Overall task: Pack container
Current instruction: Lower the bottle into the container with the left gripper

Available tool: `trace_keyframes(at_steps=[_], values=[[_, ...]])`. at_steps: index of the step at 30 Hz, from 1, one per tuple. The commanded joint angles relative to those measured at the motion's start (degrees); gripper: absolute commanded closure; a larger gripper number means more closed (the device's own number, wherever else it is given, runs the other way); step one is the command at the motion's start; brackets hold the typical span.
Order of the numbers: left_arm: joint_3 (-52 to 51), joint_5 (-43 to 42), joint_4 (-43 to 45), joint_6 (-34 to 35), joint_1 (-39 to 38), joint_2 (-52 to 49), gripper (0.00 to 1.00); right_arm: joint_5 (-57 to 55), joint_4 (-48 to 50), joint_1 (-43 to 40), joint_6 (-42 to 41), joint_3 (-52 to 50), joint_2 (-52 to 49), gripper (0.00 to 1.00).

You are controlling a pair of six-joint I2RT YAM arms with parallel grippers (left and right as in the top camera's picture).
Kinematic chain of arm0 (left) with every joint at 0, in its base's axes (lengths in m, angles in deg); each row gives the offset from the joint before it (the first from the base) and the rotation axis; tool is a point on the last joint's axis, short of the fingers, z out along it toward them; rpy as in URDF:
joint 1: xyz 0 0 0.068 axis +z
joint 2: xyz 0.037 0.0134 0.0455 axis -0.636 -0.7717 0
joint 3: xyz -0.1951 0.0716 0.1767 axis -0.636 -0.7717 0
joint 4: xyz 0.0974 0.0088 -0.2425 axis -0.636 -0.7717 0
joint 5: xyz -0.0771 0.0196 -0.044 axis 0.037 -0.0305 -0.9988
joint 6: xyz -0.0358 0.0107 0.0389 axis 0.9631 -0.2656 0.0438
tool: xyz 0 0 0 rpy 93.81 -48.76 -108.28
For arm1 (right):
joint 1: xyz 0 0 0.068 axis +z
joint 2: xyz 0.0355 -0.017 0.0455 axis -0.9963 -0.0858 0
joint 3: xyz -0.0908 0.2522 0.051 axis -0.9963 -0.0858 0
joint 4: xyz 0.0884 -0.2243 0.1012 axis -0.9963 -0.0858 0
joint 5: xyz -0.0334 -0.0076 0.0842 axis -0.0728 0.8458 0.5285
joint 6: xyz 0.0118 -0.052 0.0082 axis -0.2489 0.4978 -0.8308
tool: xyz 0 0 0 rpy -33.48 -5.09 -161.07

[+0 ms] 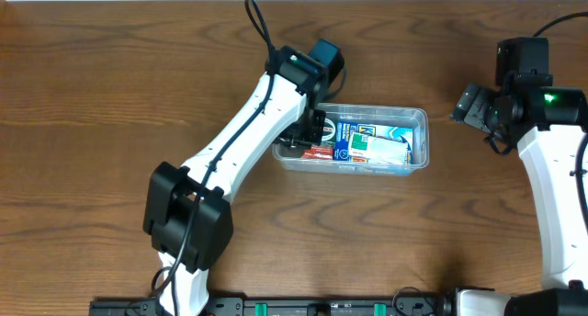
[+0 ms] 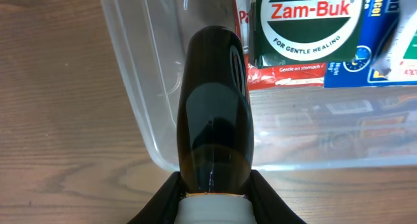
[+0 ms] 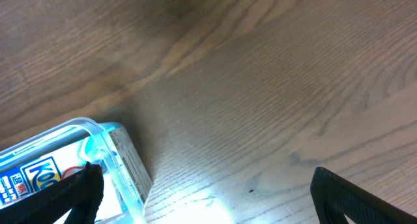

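First, overhead: the container (image 1: 418, 132), a clear tub on the wooden table (image 1: 92, 123) right of centre, holds packets; the left gripper (image 1: 308, 137) sits at its left end, and the right gripper (image 1: 470, 105) is well apart to its right. Next, left wrist: the left gripper (image 2: 214, 201) is clamped on a dark brown bottle (image 2: 215, 107) over the container's corner, near a green box (image 2: 306, 22), a red packet (image 2: 287, 74) and a blue packet (image 2: 365, 61). Last, right wrist: black fingers (image 3: 71, 191) are spread wide and empty above bare table, the container's end (image 3: 124, 159) at lower left.
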Motion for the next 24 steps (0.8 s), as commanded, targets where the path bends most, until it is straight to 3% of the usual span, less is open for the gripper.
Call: trace_keyframes(at_steps=[1, 24], values=[[-1.8, 1.1, 0.5, 0.7, 0.2, -0.9, 0.74, -0.4, 0.0, -0.4, 0.0, 0.7, 0.5, 0.01], [-7.7, 1.3, 10.1, 0.5, 0.2, -0.9, 0.73, -0.4, 0.0, -0.4, 0.0, 0.7, 0.5, 0.01]])
